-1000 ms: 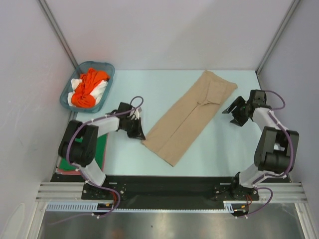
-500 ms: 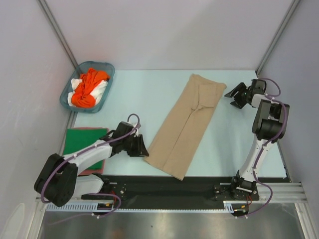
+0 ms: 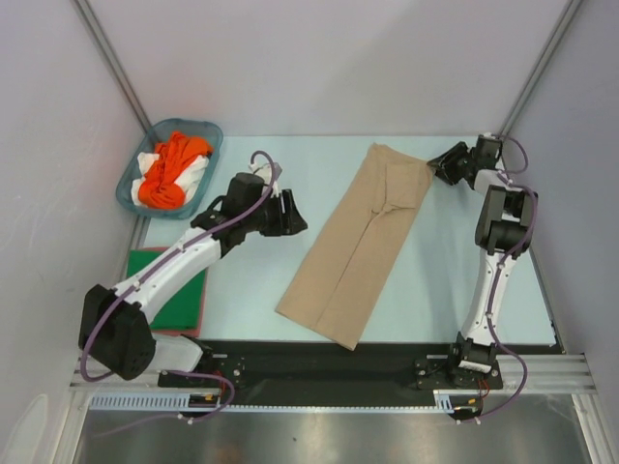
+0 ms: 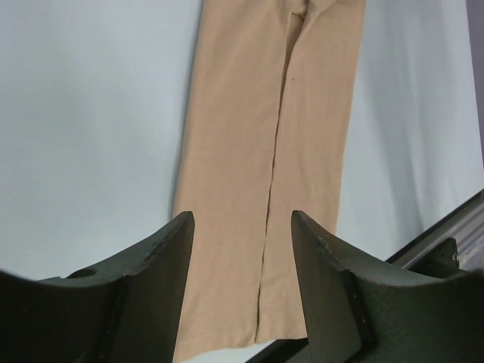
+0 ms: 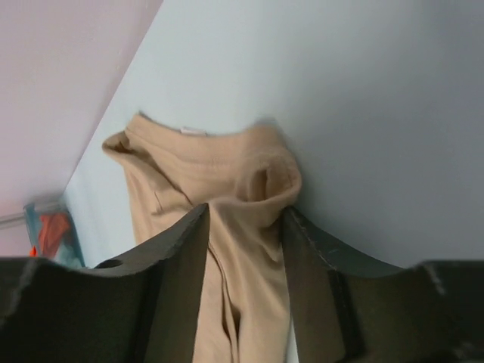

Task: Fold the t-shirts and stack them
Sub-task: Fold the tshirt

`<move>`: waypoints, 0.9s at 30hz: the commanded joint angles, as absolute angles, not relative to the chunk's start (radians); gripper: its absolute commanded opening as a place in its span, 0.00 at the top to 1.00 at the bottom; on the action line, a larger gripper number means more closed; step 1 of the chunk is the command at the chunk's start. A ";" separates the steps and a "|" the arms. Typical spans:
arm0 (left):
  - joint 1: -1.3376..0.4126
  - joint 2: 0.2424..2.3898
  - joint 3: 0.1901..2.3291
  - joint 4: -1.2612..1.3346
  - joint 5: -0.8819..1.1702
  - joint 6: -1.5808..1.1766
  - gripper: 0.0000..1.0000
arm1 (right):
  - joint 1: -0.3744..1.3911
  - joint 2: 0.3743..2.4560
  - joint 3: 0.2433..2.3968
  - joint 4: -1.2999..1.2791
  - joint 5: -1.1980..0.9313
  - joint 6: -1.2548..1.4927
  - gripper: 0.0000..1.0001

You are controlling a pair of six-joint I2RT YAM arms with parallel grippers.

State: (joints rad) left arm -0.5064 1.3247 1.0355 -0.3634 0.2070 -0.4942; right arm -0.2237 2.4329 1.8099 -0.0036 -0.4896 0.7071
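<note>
Maybe halfway, I'd say: the dark green folded cloth t-shirt (image 3: pixel 179 290) is stacked at the near left, and the tan-beige t-shirt (image 3: pixel 358 246) lies mid-table as a long diagonal strip that needs more folds. The orange t-shirt (image 3: pixel 169 174) and white t-shirt (image 3: pixel 196 172) sit crumpled in the teal plastic basket (image 3: pixel 131 186). The left gripper (image 3: pixel 293 215) hovers beside the strip, jaws apart and empty. The right gripper (image 3: pixel 445 166) reaches far out, straddling the strip's far corner; can't tell if it's pinching.
</note>
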 commanded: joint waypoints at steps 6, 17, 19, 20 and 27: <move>-0.505 1.477 1.120 -0.281 0.238 -0.502 0.43 | -0.127 2.664 2.199 -0.190 -0.356 0.623 0.80; -0.469 1.621 1.131 -0.405 0.261 -0.344 0.37 | -0.095 2.842 2.529 -0.210 -0.331 0.700 0.75; -0.469 1.615 1.083 -0.405 0.290 -0.334 0.37 | -0.095 2.794 2.530 -0.268 -0.296 0.680 0.52; -0.469 1.603 1.063 -0.402 0.325 -0.322 0.37 | -0.097 2.763 2.505 -0.323 -0.275 0.655 0.43; -0.463 1.520 0.920 -0.442 0.382 -0.281 0.40 | -0.129 2.455 2.324 -0.596 -0.149 0.505 0.26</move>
State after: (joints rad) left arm -0.4713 1.6005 0.9508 -0.4107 0.3229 -0.3370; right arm -0.1001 2.6369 2.3535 -0.3939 -0.2447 0.6033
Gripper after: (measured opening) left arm 0.611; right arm 0.737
